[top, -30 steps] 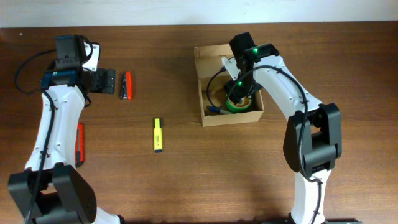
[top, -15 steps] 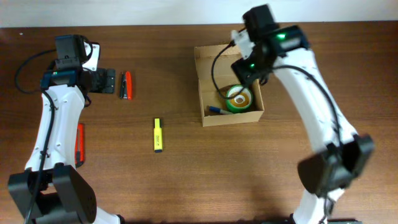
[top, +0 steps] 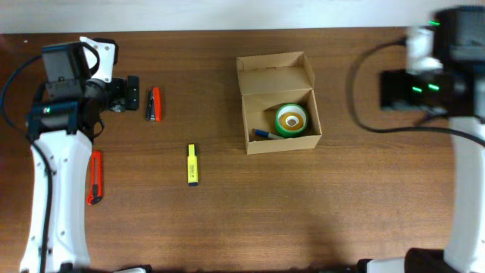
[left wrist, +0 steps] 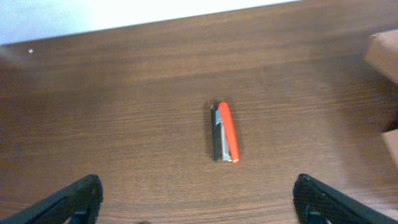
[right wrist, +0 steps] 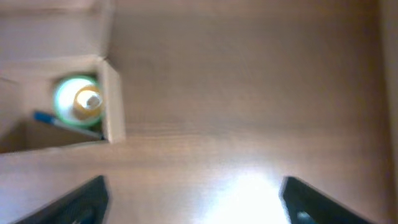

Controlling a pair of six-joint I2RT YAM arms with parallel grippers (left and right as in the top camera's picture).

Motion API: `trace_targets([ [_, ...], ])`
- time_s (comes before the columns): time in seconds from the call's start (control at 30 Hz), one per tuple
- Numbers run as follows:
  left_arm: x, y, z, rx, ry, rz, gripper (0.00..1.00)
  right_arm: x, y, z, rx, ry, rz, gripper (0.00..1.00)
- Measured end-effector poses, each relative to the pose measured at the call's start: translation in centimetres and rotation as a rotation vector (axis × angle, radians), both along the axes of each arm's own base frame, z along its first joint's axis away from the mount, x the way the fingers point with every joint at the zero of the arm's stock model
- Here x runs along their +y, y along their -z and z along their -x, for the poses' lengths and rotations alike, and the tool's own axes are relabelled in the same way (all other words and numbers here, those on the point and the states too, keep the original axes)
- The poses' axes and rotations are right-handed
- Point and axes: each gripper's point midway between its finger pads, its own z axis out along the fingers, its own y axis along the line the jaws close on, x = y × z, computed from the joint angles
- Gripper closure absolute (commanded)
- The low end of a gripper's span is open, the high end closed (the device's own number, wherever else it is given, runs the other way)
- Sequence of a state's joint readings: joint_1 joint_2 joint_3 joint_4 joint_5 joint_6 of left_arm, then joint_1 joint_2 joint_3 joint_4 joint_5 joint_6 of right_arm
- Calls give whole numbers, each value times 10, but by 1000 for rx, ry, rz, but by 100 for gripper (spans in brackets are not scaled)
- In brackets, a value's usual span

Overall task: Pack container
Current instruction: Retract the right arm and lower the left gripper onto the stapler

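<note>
The right wrist view is blurred throughout, and the container [right wrist: 113, 102] runs off its left edge.

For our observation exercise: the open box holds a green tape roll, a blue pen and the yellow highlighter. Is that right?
No. The yellow highlighter lies on the table outside the box, per the overhead view; the green tape roll and blue pen are inside.

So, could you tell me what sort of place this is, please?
Likely a robotics lab workbench: a left arm and right arm flank a wooden table, with a yellow highlighter and red cutter laid out near a cardboard box.
</note>
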State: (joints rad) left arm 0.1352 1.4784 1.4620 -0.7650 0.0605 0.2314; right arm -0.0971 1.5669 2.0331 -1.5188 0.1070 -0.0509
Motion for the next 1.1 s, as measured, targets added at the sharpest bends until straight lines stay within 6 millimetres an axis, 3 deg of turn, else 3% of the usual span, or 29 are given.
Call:
trace_targets([
  [0.1, -4, -6, 10, 3, 9, 9, 3, -39, -5, 18, -15, 159, -36, 1],
  [0.27, -5, 7, 20, 73, 13, 18, 0, -91, -1, 26, -60, 346, -83, 1],
  [0.33, -5, 14, 18, 94, 13, 21, 1, -106, 13, 28, -53, 396, -114, 1],
  [0.43, -4, 36, 12, 153, 13, 29, 0, -119, 50, 32, 6, 442, -156, 1],
  [0.6, -8, 81, 5, 284, 24, 46, 0, -116, 135, 38, 137, 459, -248, 1],
  [0.7, -15, 95, -2, 353, 41, 52, 0, -106, 169, 45, 195, 454, -297, 1],
  [0.8, -20, 94, -14, 394, 56, 54, 0, -100, 182, 48, 213, 447, -323, 1],
  [0.97, -20, 79, -48, 392, 49, 46, 0, -101, 181, 42, 189, 432, -327, 1],
  [1.1, -17, 100, -58, 457, 38, 45, 0, -101, 180, 41, 183, 427, -328, 1],
])
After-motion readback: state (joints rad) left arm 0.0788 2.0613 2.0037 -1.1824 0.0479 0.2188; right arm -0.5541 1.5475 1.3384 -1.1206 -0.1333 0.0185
